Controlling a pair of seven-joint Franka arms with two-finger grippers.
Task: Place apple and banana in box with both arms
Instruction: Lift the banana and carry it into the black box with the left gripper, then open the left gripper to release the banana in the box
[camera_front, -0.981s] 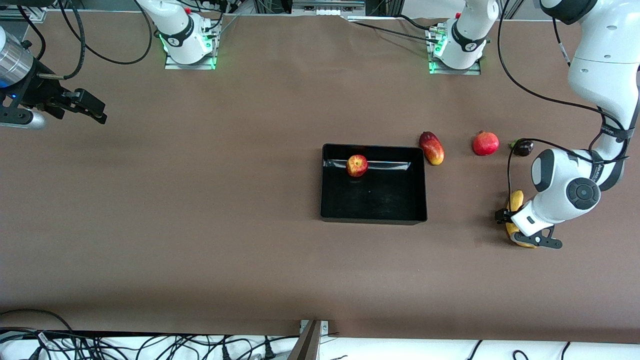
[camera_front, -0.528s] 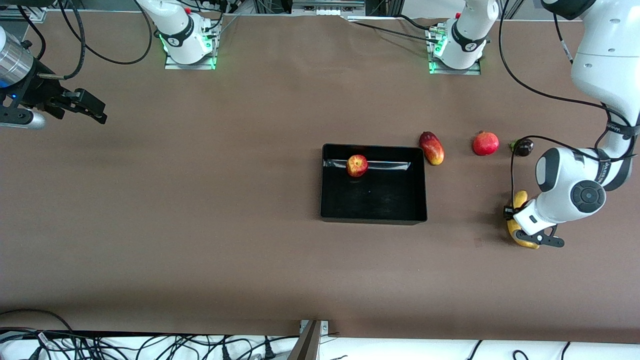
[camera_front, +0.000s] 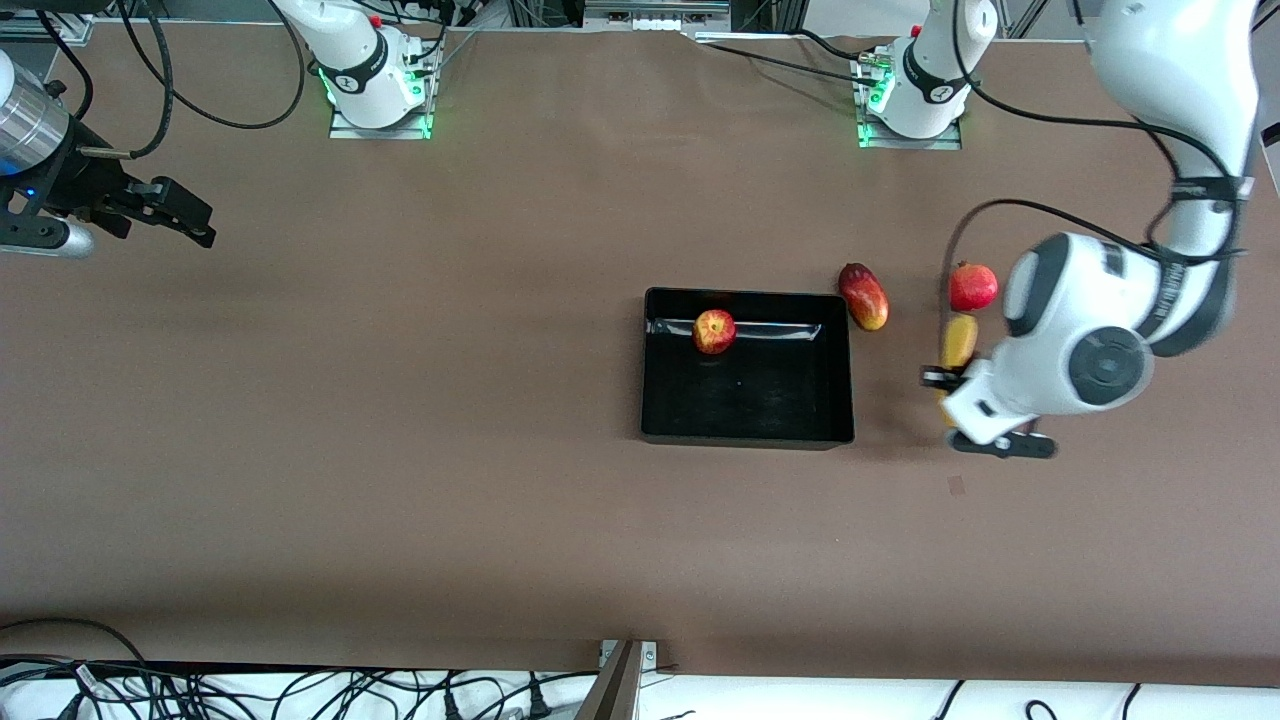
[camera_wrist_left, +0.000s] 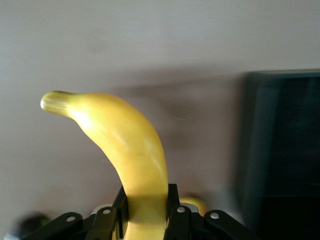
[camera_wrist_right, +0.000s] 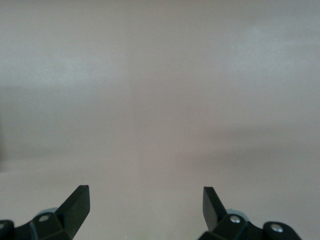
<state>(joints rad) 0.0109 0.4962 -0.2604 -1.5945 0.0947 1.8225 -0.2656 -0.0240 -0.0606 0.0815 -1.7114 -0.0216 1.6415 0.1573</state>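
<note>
The apple (camera_front: 714, 331) lies in the black box (camera_front: 747, 432), by the wall nearest the robots' bases. My left gripper (camera_front: 945, 385) is shut on the yellow banana (camera_front: 959, 341) and holds it in the air over the table between the box and the pomegranate. In the left wrist view the banana (camera_wrist_left: 125, 145) stands out from between the fingers (camera_wrist_left: 173, 202), with the box (camera_wrist_left: 282, 150) off to one side. My right gripper (camera_front: 185, 215) is open and empty, up over the table at the right arm's end; its wrist view shows the gripper (camera_wrist_right: 145, 200) over bare table.
A red-yellow mango (camera_front: 864, 296) lies beside the box toward the left arm's end. A red pomegranate (camera_front: 972, 286) lies a little farther that way. Cables run along the table edges.
My left gripper has lifted the banana off the table and carried it toward the box and toward the pomegranate. The small dark fruit is now hidden by the arm. The right arm has not moved.
</note>
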